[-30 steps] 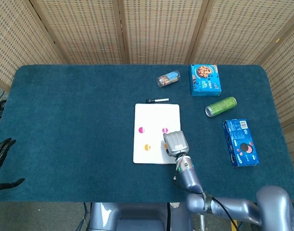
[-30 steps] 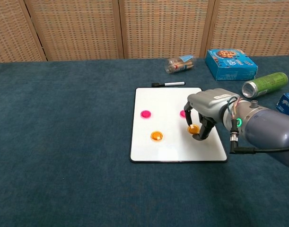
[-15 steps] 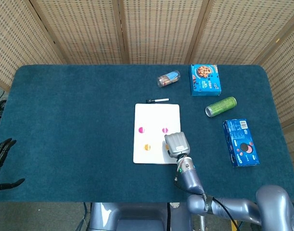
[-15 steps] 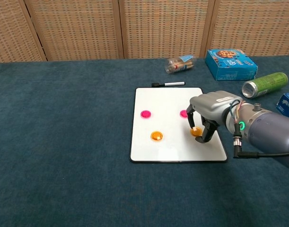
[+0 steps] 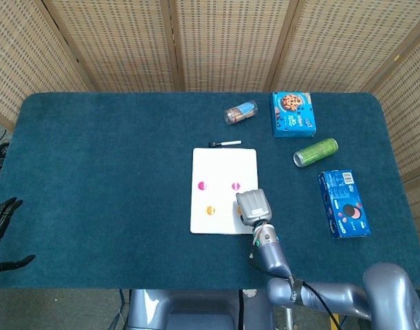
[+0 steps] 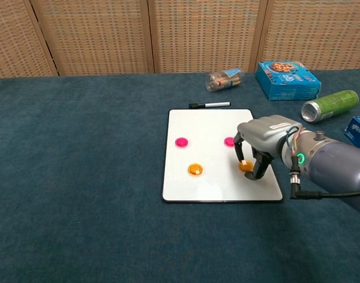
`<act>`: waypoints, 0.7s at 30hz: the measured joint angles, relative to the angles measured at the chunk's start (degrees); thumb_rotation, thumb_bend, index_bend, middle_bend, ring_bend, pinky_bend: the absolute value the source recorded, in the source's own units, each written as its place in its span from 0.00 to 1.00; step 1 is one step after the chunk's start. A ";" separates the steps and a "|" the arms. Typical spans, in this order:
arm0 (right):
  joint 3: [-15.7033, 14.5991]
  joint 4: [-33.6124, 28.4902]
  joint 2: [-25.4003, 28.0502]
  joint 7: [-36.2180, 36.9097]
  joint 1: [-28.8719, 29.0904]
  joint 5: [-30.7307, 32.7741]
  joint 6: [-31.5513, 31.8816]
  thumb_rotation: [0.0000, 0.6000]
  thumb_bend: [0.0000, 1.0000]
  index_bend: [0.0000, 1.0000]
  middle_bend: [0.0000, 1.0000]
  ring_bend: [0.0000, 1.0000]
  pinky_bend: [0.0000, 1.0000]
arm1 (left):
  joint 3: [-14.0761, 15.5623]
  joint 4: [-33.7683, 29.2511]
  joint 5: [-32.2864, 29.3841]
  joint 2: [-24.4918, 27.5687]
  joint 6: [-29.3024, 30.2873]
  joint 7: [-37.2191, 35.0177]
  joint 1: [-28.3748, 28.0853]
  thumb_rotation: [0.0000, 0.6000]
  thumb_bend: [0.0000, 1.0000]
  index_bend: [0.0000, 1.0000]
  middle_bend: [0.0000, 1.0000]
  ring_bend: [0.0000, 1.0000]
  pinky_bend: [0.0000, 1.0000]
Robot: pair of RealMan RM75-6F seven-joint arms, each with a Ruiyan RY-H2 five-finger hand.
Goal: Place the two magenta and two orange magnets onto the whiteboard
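The whiteboard lies flat at mid-table. On it sit two magenta magnets and an orange magnet. A second orange magnet is down at the board's right side, pinched between the thumb and a finger of my right hand. In the head view this hand hides most of that magnet. My left hand hangs off the table's left edge with fingers spread, holding nothing.
A black marker lies just beyond the board. Farther back are a clear jar on its side and a blue cookie box. A green can and a blue Oreo box lie to the right.
My right hand has shifted a little right and toward the near edge, carrying the orange magnet down onto the board. The left hand has not moved.
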 measured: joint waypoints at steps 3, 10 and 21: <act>-0.19 -0.18 0.08 0.10 0.06 -0.06 0.00 1.00 0.36 0.55 0.99 1.00 1.00 | -0.01 -0.02 -0.02 0.01 -0.05 0.03 -0.03 1.00 0.02 0.00 0.00 0.00 0.00; -0.62 -0.26 0.04 0.19 0.27 0.11 0.05 1.00 0.36 0.49 0.99 1.00 1.00 | -0.01 -0.03 -0.04 -0.04 0.01 0.13 0.02 1.00 0.02 0.00 0.00 0.00 0.00; -1.01 -0.71 0.46 0.53 0.45 0.16 0.29 1.00 0.35 0.39 0.99 1.00 1.00 | 0.00 -0.01 0.04 0.01 0.13 0.00 0.07 1.00 0.02 0.00 0.00 0.00 0.00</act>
